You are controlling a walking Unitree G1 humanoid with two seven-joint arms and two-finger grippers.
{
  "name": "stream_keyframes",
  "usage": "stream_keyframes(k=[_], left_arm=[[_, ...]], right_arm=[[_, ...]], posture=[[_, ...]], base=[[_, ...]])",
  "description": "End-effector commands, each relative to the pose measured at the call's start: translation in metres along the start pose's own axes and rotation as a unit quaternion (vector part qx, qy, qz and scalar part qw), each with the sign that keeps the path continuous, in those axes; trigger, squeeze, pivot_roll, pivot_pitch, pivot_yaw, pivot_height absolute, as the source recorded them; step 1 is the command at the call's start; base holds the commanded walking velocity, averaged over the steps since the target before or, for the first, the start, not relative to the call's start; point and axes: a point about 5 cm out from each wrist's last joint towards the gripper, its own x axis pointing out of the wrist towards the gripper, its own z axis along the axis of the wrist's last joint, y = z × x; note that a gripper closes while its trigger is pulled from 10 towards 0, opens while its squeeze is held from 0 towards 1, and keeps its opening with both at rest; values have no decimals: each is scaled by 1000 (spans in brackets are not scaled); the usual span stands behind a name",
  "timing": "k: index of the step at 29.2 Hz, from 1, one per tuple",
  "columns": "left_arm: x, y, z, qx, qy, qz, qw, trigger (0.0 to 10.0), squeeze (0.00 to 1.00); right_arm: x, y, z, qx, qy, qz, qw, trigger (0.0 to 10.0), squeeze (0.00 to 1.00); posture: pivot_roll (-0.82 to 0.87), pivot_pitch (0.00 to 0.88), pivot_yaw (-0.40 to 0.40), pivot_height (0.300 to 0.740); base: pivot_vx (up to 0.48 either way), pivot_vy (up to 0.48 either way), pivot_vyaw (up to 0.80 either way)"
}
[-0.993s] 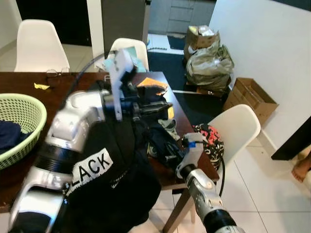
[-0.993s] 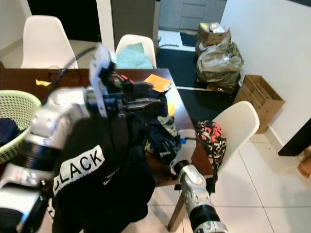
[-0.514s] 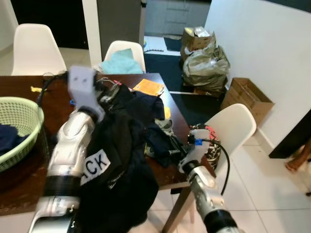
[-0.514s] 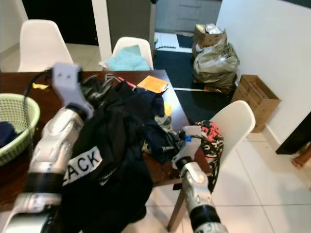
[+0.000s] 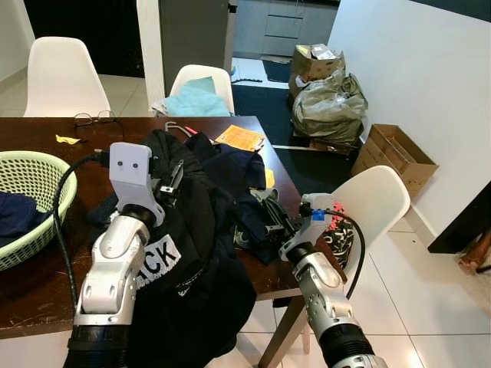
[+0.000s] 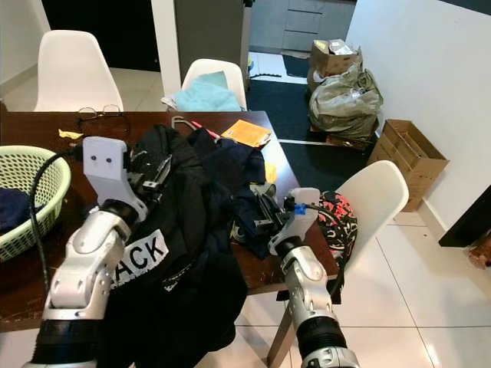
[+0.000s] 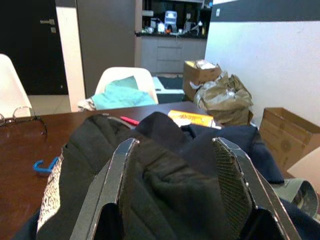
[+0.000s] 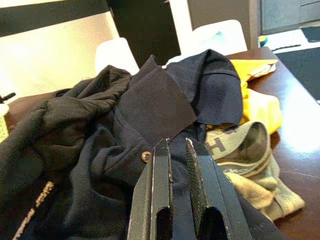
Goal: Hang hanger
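Clothing lies heaped across the near end of the dark wooden table (image 5: 46,284): a black garment (image 5: 192,268) with white lettering drapes over the table edge and lies under my left forearm, with a navy polo shirt (image 8: 165,105) bunched just beyond it. My left gripper (image 7: 177,165) sits on top of the black garment near its highest fold, fingers (image 7: 115,185) spread wide apart with cloth bulging up between them (they straddle the fabric, and I cannot tell whether they press it). My right gripper (image 8: 175,165) reaches in from the table's right edge at the navy polo shirt, its two fingers nearly together with a thin gap between them, and I cannot tell whether any cloth is pinched there.

The hanger (image 6: 188,123) shows as a metal hook with a red stem poking out from under the pile on the far side, lying on the tabletop, well apart from both grippers. An orange paper (image 5: 240,138) lies just beside it. A green basket (image 5: 34,195) holding dark cloth stands at my left, and glasses (image 5: 93,118) rest further back. A white chair (image 5: 376,199) stands at my right, a patterned cloth (image 5: 337,234) lying on it.
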Motion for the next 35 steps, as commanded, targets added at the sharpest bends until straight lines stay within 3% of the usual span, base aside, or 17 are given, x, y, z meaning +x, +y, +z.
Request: stream_keyframes(k=[1, 10, 35], left_arm=[[1, -4, -3, -5, 3, -1, 1000, 10000, 0], [-6, -12, -2, -17, 15, 8, 1000, 10000, 0], [-9, -12, -3, -19, 30, 18, 999, 10000, 0]], right_arm=[[2, 1, 4, 3, -5, 4, 1000, 10000, 0], [-1, 1, 3, 9, -4, 2, 1000, 10000, 0], [-2, 1, 2, 14, 8, 6, 1000, 10000, 0]], posture=[[14, 14, -99, 740], [10, 19, -93, 740], [11, 24, -98, 740]], base=[[0, 0, 0], [-120, 0, 0], [-257, 0, 0]])
